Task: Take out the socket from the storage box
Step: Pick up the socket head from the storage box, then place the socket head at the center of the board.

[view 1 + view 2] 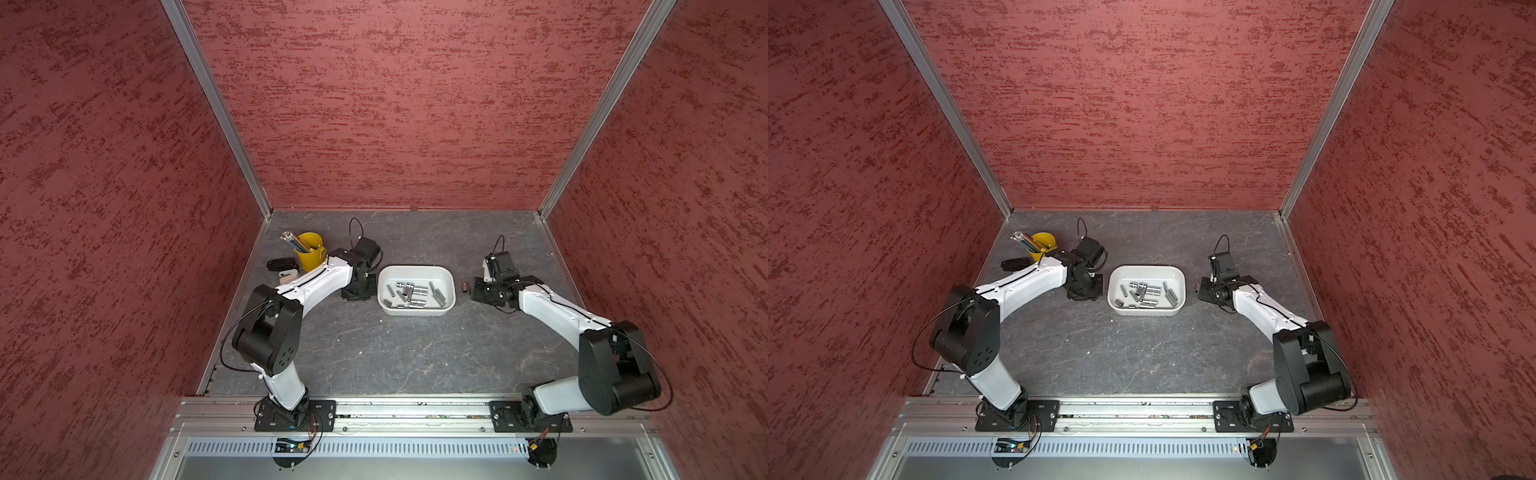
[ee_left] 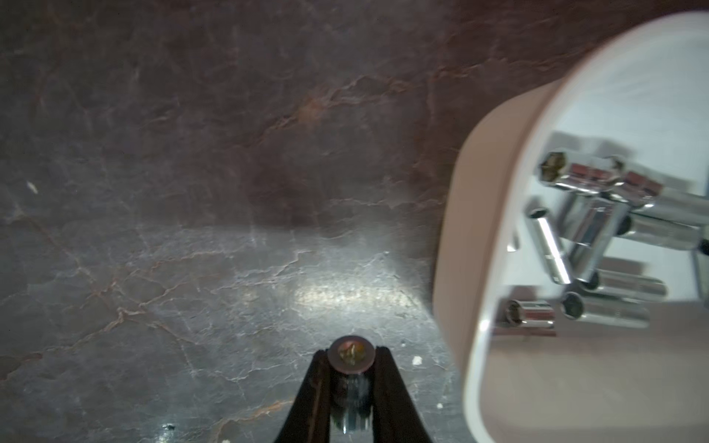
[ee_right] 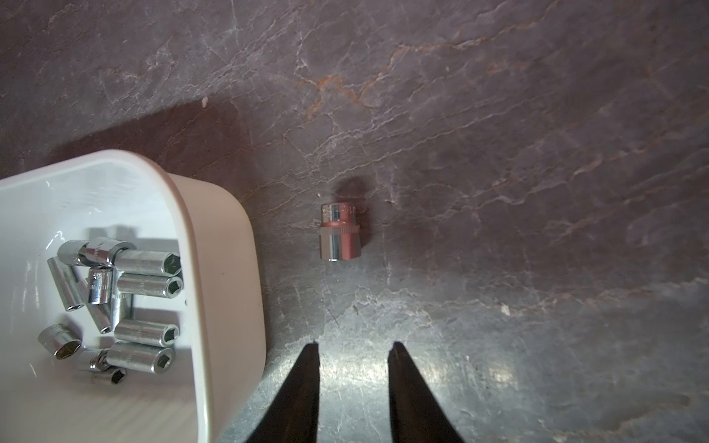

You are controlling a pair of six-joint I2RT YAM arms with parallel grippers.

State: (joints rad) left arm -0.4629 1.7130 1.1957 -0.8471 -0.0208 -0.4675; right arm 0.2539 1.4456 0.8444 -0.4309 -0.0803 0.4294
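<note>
My left jaws pinch a socket (image 2: 350, 354) just beside the storage box (image 2: 460, 230); right jaws spread, empty, near a loose socket (image 3: 339, 236) beside it

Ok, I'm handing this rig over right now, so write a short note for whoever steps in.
Left pincer: shut on a chrome socket, just outside the storage box, over the table.
Right pincer: open, empty; a loose socket lies on the table ahead of it, beside the box.
Done: two sockets out.
To do: set the held one down; more sockets lie in the box.
</note>
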